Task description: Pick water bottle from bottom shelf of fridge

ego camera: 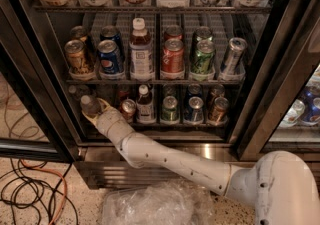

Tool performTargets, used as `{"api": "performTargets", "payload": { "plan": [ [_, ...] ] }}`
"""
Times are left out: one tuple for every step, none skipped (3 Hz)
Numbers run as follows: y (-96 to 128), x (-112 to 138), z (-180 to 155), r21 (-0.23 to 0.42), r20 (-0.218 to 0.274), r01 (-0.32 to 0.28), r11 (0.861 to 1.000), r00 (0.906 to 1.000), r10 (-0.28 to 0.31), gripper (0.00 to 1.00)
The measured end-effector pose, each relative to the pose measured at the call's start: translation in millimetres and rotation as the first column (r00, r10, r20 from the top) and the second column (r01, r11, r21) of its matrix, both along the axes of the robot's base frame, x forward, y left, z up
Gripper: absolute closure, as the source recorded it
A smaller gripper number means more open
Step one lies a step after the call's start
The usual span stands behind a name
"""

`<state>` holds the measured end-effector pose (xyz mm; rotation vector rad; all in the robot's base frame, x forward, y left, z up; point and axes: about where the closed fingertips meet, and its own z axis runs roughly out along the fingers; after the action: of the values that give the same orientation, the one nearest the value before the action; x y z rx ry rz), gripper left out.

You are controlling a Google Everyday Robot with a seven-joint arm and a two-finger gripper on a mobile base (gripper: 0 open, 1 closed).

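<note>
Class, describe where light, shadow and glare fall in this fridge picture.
Camera view: the dark wire bottom shelf is dim, so the small clear ribbed water bottle at its left end, with the gripper right at it, sits in shadow. The shiny ribbed stainless-steel base shows bright glare. The cans on the rack above catch more light.

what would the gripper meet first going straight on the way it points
Most likely the small clear ribbed plastic water bottle, directly ahead of the gripper at the left end of the dark wire bottom shelf.
</note>
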<state>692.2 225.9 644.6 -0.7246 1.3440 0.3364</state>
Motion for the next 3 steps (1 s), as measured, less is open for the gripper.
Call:
{"api": "performTargets", "payload": {
  "plan": [
    [0.0, 0.5, -0.9, 0.000, 0.000, 0.000, 1.000, 1.0000, 0.000, 1.00],
    [-5.9, -5.7, 1.0, 0.001, 0.041, 0.021, 1.000, 0.9989, -0.021, 1.00],
    [-2.9, -3.3, 0.9, 0.006, 0.031, 0.009, 1.000, 0.9995, -0.009, 1.00]
  ]
}}
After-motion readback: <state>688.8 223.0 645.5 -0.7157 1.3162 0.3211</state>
